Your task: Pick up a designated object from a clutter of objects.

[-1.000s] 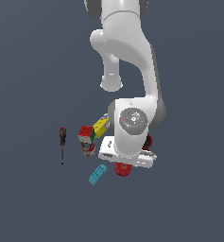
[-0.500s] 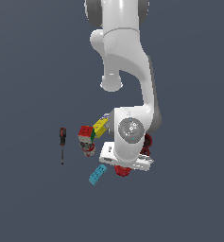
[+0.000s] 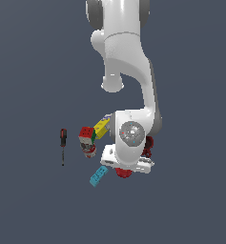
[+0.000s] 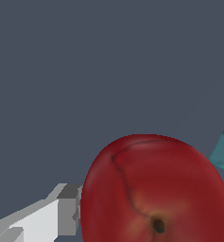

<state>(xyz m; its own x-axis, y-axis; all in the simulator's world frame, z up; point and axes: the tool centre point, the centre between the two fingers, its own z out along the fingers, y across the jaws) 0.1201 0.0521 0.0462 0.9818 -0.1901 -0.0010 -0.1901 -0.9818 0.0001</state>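
While our gripper [image 3: 125, 170] is straddling the red apple [image 4: 156, 191], which is sitting at three o'clock from the cyan block [image 3: 98, 176], we cannot tell whether its jaws are pinching. Lifting is remaining.

Glossy white arm [image 3: 126, 57], fat rounded links, dark grey bands at the joints. Round grey cap [image 3: 131, 133] on the wrist, tiny red and blue dots. White, grey-tipped tool [image 4: 61, 212].
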